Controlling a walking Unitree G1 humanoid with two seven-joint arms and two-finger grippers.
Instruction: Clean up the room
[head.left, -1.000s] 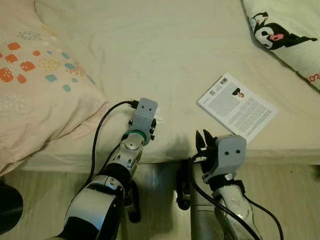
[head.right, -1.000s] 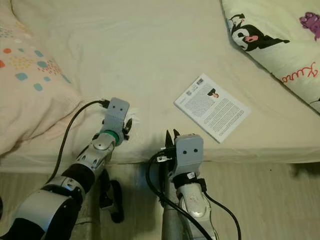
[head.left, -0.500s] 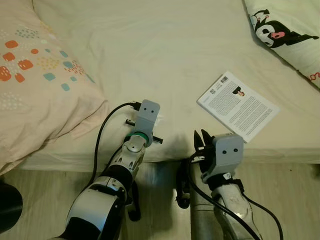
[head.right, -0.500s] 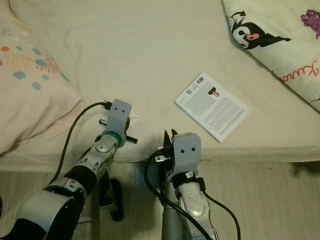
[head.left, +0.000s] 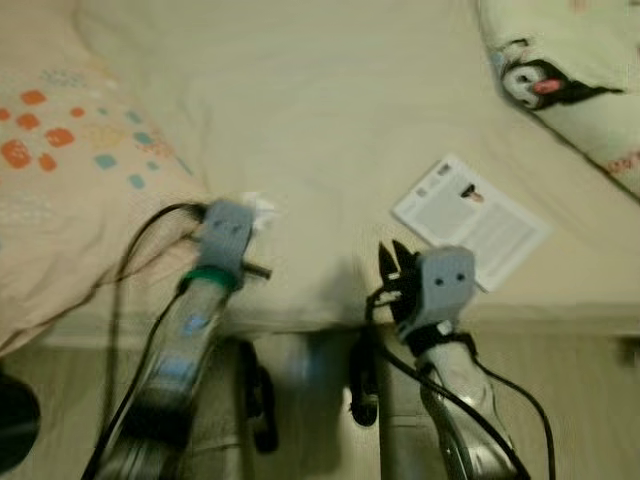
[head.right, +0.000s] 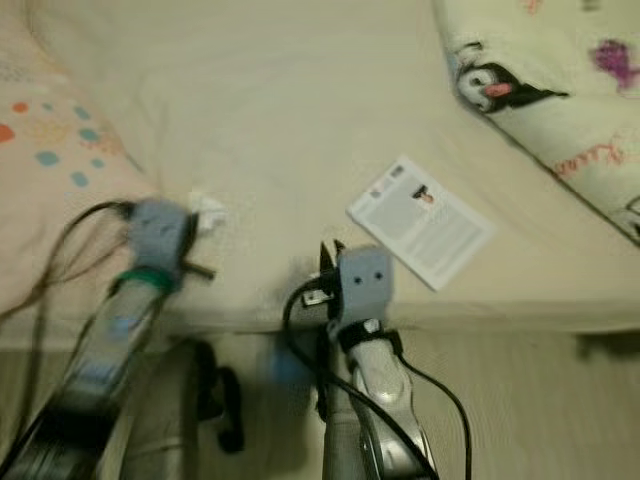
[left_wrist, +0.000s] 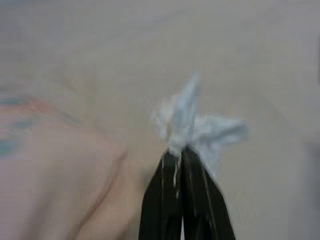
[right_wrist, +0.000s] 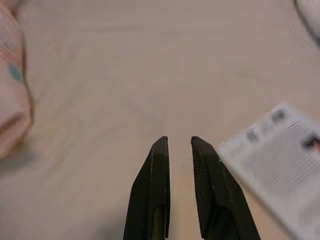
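Through the left eye view I am watching my left gripper (head.left: 255, 205) working near the front edge of the bed (head.left: 330, 90), just beside the patterned pillow (head.left: 60, 190), pinching a crumpled white tissue (head.left: 258, 204). My right gripper (head.left: 395, 262) is hovering at the same front edge, close to the booklet (head.left: 470, 220) lying toward the front right of the bed. A cartoon-print duvet (head.left: 570, 90) is covering the far right corner. The picture is blurring, so I am judging loosely.

The right eye view is giving me the same layout, with the tissue (head.right: 208, 212) sitting just ahead of the left wrist.

In the left wrist view the black fingers (left_wrist: 165, 200) are pressing together on the tissue (left_wrist: 192, 122), which is flaring out above the tips, with the sheet behind it.

In the right wrist view the fingers (right_wrist: 155, 185) are standing slightly apart and gripping nothing, the booklet (right_wrist: 280, 160) lying just beside them.

To do this well, I am thinking I should keep the pinch firm, lift straight off the sheet so the fabric is not snagging, and keep the right arm clear.
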